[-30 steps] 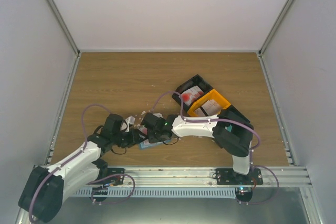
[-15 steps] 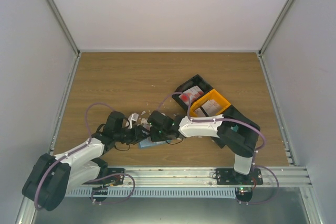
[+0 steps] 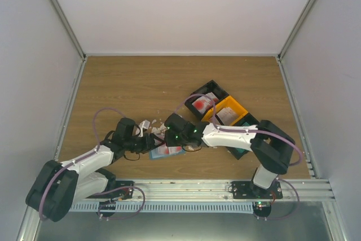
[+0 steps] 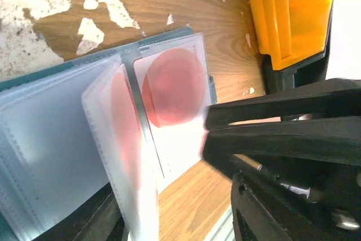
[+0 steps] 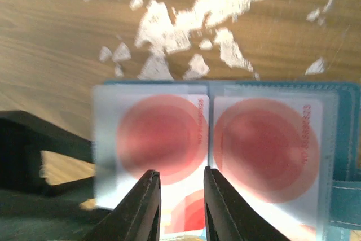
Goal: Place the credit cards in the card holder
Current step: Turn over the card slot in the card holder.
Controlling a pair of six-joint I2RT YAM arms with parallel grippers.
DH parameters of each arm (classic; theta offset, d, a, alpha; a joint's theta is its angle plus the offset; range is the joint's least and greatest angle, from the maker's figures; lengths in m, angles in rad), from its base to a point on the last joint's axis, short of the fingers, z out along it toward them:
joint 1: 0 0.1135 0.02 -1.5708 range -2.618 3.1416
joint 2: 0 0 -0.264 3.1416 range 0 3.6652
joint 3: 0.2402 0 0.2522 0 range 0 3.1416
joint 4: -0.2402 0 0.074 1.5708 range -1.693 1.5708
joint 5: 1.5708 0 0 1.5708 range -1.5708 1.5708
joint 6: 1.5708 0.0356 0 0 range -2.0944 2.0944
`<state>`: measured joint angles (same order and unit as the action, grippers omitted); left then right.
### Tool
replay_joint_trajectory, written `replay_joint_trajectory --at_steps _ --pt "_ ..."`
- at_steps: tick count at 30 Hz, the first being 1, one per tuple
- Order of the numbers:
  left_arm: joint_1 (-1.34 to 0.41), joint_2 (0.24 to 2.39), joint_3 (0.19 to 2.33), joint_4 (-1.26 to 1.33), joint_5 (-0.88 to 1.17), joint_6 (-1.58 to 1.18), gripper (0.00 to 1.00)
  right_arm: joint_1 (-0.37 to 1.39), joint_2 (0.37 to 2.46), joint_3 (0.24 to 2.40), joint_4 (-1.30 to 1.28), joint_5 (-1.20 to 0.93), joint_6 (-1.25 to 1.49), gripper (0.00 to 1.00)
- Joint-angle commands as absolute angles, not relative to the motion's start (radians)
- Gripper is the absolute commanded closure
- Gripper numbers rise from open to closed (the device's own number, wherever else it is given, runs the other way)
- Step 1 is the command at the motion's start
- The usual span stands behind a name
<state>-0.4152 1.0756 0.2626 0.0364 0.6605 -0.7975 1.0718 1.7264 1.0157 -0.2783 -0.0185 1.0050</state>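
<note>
Right end effector point(image 5: 179, 180) has its fingers only a little apart; the left end effector point(image 3: 148, 145) is about half open. On the desk point(image 3: 141, 83), below the right one, lies the open card holder point(image 5: 345, 156), with two red-and-white credit cards point(image 5: 161, 139) in its clear pockets.

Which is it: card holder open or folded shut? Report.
Open: the card holder lies spread, two red-circled cards showing in its clear sleeves.
</note>
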Motion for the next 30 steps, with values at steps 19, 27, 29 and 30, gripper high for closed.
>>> replay_joint_trajectory --at_steps 19,27,29,30 --pt "-0.536 1.351 0.415 0.27 0.709 -0.8 0.26 0.905 1.318 0.796 -0.389 0.187 0.974 0.68" --pt "-0.554 1.427 0.491 0.223 0.642 -0.723 0.25 0.9 1.233 0.8 -0.51 0.268 0.976 0.63" --pt "-0.552 1.402 0.509 0.174 0.606 -0.696 0.24 0.893 1.208 0.813 -0.561 0.298 0.977 0.61" --pt "-0.552 1.385 0.518 0.151 0.59 -0.681 0.24 0.888 1.197 0.819 -0.596 0.317 0.983 0.6"
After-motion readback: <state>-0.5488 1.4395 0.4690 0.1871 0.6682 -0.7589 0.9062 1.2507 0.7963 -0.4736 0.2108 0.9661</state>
